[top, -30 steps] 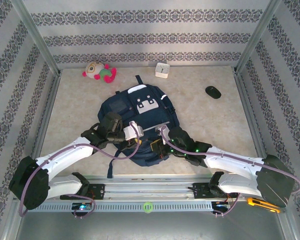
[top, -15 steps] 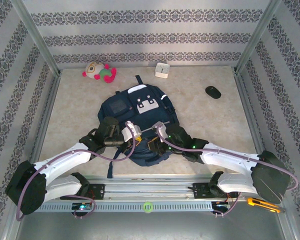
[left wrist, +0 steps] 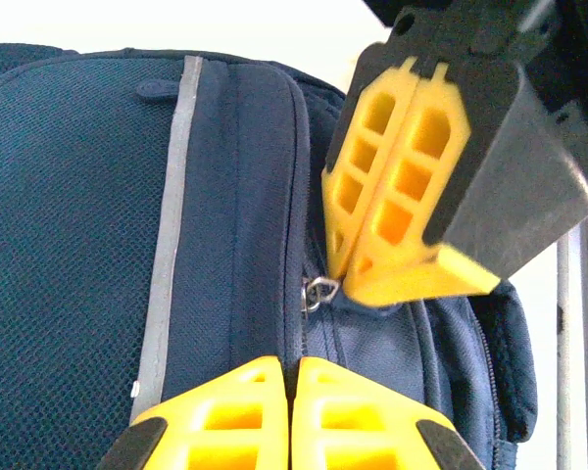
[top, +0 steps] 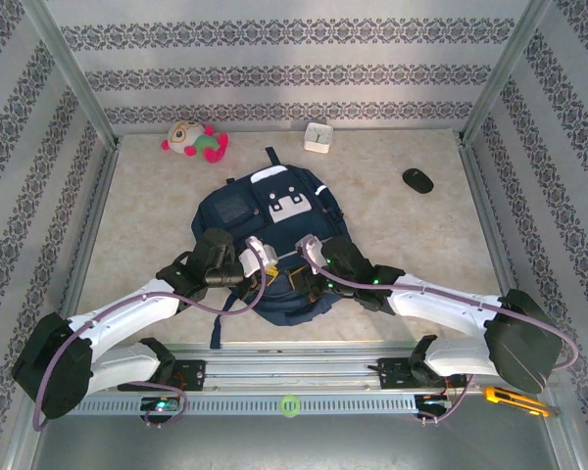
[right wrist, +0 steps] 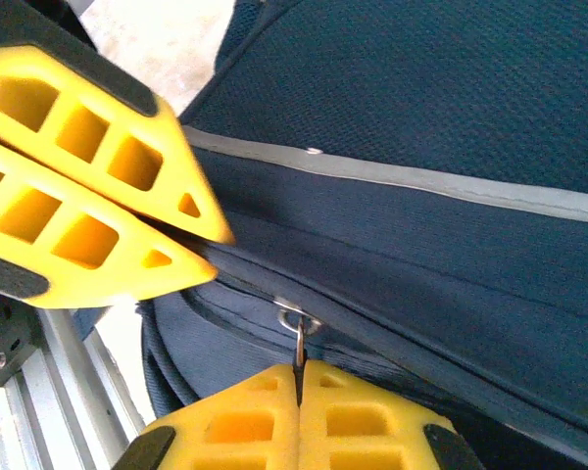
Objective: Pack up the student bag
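- From the top camera you see the backpack (top: 265, 211) lying flat in the middle of the bench (top: 147, 225), its handle toward the far wall and its near end just ahead of the arm bases; a plush toy (top: 194, 140) and a small white box (top: 318, 138) sit near the far edge, well apart from it; a small black object (top: 417, 179) lies off to the right.
- In that same view your left pincer (top: 272, 264) and right pincer (top: 299, 266) meet over the near part of the backpack, close together, one arm reaching in from each side.
- From the left wrist camera your left pincer (left wrist: 292, 370) has its yellow fingers pressed together with no gap, tips at the dark blue fabric near a grey stripe (left wrist: 171, 245); you cannot tell whether any cloth is pinched between them; the right pincer (left wrist: 341, 266) comes in from the upper right, likewise closed, its tips just beside the metal ring of the zipper pull (left wrist: 318, 291).
- From the right wrist camera your right pincer (right wrist: 299, 380) is clamped on the zipper pull (right wrist: 298, 338), whose thin metal tab runs from its ring down into the seam between the two fingers; the left pincer (right wrist: 212, 253) sits at the upper left, closed, tips against the backpack just above the zipper line.
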Tool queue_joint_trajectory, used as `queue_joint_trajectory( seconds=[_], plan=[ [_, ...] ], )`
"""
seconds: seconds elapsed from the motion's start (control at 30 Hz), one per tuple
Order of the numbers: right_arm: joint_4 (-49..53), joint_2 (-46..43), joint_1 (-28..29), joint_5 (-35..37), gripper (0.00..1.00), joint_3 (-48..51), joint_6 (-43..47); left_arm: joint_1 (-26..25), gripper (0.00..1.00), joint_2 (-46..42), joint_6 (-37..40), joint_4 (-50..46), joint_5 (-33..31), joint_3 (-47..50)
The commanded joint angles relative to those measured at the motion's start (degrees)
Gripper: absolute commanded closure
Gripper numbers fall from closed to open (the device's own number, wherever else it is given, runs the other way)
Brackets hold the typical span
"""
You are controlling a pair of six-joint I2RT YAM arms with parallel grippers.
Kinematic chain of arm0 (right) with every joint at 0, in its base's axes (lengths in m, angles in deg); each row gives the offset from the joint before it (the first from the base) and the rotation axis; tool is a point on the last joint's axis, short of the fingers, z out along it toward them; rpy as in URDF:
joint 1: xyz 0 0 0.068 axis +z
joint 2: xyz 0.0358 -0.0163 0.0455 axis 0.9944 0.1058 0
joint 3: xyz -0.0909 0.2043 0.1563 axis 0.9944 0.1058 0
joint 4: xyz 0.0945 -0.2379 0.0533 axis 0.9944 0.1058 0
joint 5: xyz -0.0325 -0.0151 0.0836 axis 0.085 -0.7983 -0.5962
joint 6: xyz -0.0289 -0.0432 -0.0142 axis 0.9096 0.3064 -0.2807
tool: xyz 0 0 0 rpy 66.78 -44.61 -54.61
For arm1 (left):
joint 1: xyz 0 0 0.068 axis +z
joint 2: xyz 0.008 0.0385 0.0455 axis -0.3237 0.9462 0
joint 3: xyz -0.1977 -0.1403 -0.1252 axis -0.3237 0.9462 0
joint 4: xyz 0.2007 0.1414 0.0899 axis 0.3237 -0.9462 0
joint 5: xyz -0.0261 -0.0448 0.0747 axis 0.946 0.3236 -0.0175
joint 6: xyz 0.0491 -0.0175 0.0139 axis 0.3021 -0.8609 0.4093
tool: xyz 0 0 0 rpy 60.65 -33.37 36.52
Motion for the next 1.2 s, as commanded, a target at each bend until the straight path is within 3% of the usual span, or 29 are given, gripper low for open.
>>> queue_joint_trajectory(
  seconds=[0.0,0.23,0.4,0.47,0.63,0.73,1.03,1.1,1.17],
  plan=[
    [5.7,-2.7,-2.1,4.3,1.0,-0.8,-0.3,0.1,1.0,-1.5,1.1,-2.5,-5.6,-1.7],
    [12.4,-6.5,-9.3,8.9,1.0,0.5,-1.5,1.0,1.0,-4.9,3.0,-10.1,-10.9,-2.8],
    [10.6,-6.5,-10.5,3.5,1.0,-0.2,1.4,1.5,1.0,-6.9,4.6,-16.6,-13.3,-3.7],
    [9.3,-6.3,-9.7,1.8,1.0,0.0,1.9,1.5,0.88,-7.0,4.5,-18.5,-12.4,-4.4],
    [9.3,-5.3,-8.2,1.1,1.0,0.3,3.2,0.0,0.43,-5.3,1.3,-15.8,-8.7,-6.6],
    [9.5,-5.5,-8.8,1.4,0.86,0.2,4.1,-2.3,0.33,-2.5,-0.3,-11.4,-11.5,-8.2],
    [9.8,-6.2,-11.7,-1.8,0.69,-0.7,4.8,-7.7,0.25,11.2,3.5,-11.2,-13.7,-15.9],
    [9.5,-6.7,-12.4,-2.3,0.69,-0.2,4.9,-7.9,0.25,12.3,3.6,-10.4,-15.4,-15.8],
    [9.3,-7.3,-13.0,-2.9,0.69,0.4,5.3,-7.9,0.32,13.0,3.6,-9.7,-17.9,-15.6]
  ],
)
